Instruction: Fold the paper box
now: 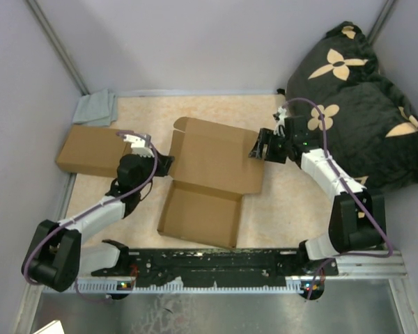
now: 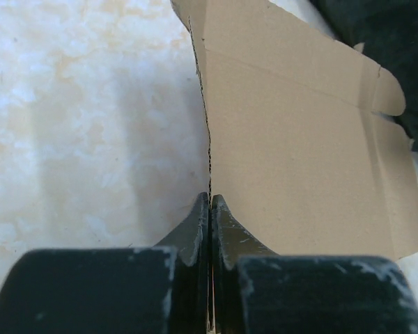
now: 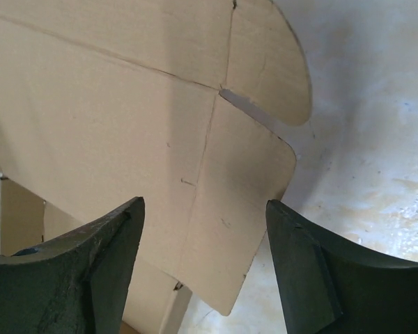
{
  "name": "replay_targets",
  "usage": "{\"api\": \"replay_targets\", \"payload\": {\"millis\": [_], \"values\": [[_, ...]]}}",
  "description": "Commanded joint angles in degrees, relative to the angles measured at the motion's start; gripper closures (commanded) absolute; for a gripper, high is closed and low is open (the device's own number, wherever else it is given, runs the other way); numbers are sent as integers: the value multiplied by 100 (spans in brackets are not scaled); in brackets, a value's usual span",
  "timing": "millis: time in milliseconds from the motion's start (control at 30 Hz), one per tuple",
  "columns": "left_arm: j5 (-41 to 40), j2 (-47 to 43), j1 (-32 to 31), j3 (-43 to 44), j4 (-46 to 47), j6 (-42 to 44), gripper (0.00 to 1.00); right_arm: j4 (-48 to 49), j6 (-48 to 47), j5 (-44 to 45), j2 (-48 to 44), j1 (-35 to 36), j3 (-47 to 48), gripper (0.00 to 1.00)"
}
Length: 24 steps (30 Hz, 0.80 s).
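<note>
Nearest the lens, the left gripper [image 2: 210, 198] is seen fully shut, with the left edge of the paper box [image 2: 292, 160] pinched in the seam between its fingers. The contact itself is hidden there. The right gripper [image 3: 205, 205] is held partly open around a rounded side flap, and touch cannot be confirmed. Only from above is the whole sheet seen, lying mid-table [image 1: 279, 209] between both arms. A second box [image 1: 87, 149] is partly covered by the left wrist. A grey cloth [image 1: 97, 108] is noted in the far-left corner. A patterned cushion [image 1: 355, 90] crowds the right edge and is cut off by the frame.
</note>
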Motion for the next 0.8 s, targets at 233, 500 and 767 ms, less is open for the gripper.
{"api": "replay_targets", "payload": {"millis": [233,500,767], "values": [[-9,-873,2,-886,1742,-18,100,-229,-298,453,-210,-11,81,29],[163,-1094,-1,-1191,2170,21,100,264,-458,-291,-203,113,13,30],[208,-950,1,-1077,1998,24,100,228,-597,-169,-252,725,216,44]]}}
